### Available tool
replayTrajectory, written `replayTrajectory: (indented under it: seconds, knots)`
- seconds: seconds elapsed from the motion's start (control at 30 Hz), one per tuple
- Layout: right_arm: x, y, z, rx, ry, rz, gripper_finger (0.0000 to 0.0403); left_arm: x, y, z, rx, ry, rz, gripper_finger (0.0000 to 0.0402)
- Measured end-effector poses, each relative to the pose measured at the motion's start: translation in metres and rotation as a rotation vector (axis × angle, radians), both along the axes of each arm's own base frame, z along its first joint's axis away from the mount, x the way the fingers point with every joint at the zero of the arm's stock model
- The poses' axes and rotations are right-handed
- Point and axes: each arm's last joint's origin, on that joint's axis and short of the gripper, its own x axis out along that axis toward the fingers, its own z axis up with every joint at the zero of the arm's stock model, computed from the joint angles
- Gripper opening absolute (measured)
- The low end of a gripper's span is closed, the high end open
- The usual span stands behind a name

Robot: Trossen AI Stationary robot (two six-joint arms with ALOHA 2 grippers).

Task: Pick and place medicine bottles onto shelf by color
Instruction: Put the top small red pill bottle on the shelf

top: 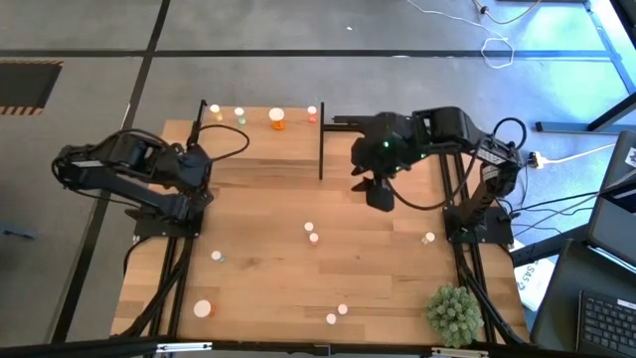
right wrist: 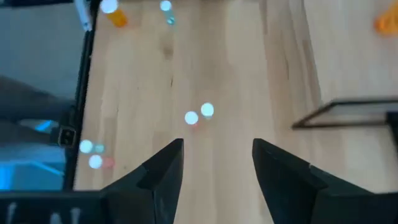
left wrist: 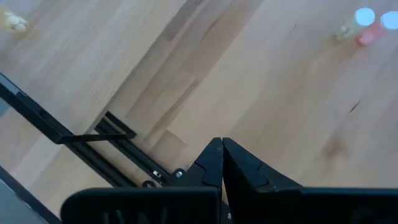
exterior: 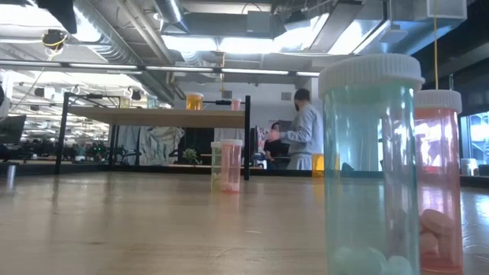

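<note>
Several small white-capped medicine bottles still loose on the wooden tabletop (top: 268, 268): a touching pair of pale-green and reddish bottles (top: 311, 233) mid-table, a greenish bottle (top: 217, 257) on the left side, a larger orange bottle (top: 203, 309) near the front left, another pair of small bottles (top: 337, 314) at the front, and a lone bottle (top: 429, 238) by the right arm's base. The light wooden shelf with thin black posts (top: 260, 139) at the back already carries an orange bottle (top: 277, 120) and a few small ones. Right gripper (right wrist: 217, 165) hangs over the table right of the shelf, jaws partly open and empty, looking toward the mid-table pair. Left gripper (left wrist: 222, 163) is parked at the left edge, fingers pressed together, nothing in them. Risks, as judgement: the two middle bottles touch, so closing on one likely knocks or drags the other over; the tiny round bodies roll once tipped; picking the wrong one puts a colour in the wrong shelf group; the black posts could catch the gripper on approach.
</note>
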Motion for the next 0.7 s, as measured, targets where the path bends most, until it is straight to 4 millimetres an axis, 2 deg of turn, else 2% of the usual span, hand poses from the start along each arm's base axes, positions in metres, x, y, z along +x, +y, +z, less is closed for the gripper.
replayTrajectory:
  seconds: [0.3, 0.47, 0.7]
  knots:
    - [0.001, 0.020, -0.001, 0.212, 0.030, -0.308, 0.0193, -0.007, -0.001, 0.002, 0.046, -0.022, -0.120, 0.0000]
    - [0.004, 0.024, 0.002, 0.291, -0.001, -0.372, 0.0193, -0.010, -0.001, 0.004, 0.076, -0.037, -0.179, 0.0000]
    - [0.007, 0.024, 0.005, 0.317, -0.043, -0.379, 0.0193, -0.014, 0.000, 0.006, 0.086, -0.060, -0.199, 0.0000]
